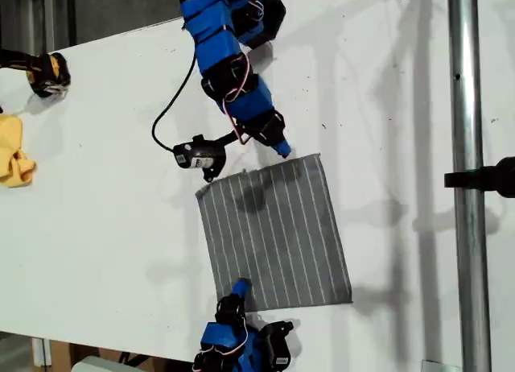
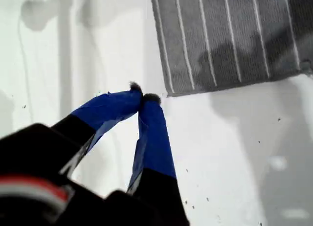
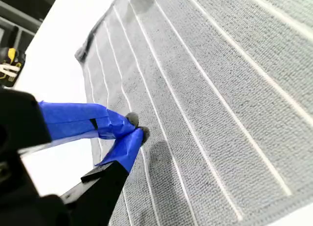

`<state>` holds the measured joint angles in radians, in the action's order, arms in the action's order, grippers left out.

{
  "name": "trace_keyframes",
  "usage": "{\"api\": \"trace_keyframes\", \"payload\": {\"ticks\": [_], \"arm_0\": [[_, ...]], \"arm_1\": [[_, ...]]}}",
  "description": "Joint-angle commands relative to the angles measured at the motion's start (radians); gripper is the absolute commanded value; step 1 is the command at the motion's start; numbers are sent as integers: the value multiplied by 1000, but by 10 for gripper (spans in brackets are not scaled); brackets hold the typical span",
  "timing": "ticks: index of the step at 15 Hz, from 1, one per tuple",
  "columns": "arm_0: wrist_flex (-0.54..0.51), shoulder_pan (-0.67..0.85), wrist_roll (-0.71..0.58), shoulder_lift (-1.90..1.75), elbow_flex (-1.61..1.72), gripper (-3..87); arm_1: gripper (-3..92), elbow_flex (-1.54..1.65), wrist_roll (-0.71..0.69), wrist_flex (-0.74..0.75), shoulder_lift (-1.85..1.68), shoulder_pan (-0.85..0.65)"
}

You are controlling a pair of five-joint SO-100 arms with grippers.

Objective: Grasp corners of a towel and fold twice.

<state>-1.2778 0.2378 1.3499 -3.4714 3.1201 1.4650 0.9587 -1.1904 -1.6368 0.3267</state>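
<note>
Far off from both hands, at the exterior view's left edge: a crumpled yellow cloth, and beyond it a black-and-yellow object, too small to identify. Both on the white worktop.

Closer in, just beside my first hand: a small black device on a black cable, mounted on that arm, above the worktop, close to the towel's edge.

Between the two hands: the towel, grey with thin white stripes, lying open and flat on the worktop, a little rumpled along the edge nearest the black device.

My first hand, blue-taped, clenched with its tips pressed together and nothing between them. In the first wrist view, tips over bare worktop, just short of a towel corner, apart from the fabric. Grey fluff on the tips.

My second hand, at the opposite edge of the towel, also clenched. In the second wrist view, tips closed together right over the striped cloth, just inside its edge. Cannot tell whether any fabric is pinched between them.

Well beyond the towel, toward the exterior view's right: an upright metal pole with a black clamp on it.
</note>
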Motion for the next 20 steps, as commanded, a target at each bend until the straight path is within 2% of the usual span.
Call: {"api": "trace_keyframes", "payload": {"ticks": [1, 3, 4, 6, 8, 10, 20], "arm_0": [[-5, 12, -6, -2, 2, -23], [-5, 12, -3, -2, 2, -23], [-3, 11, -3, -2, 2, -23], [-3, 6, -3, -2, 2, -23], [-3, 0, -3, -2, 2, -23], [-3, -2, -6, -2, 2, -23], [0, -3, -8, -2, 2, -23]], "arm_1": [[2, -87, -3, 5, 12, 46], [17, -97, 34, 61, 34, 57], [71, -95, 38, 69, 37, 54], [262, -100, 21, 71, 35, 52], [331, -100, -26, 57, 34, 46], [330, -83, -17, 23, 91, 29], [321, -104, -15, 121, 433, -29]]}}
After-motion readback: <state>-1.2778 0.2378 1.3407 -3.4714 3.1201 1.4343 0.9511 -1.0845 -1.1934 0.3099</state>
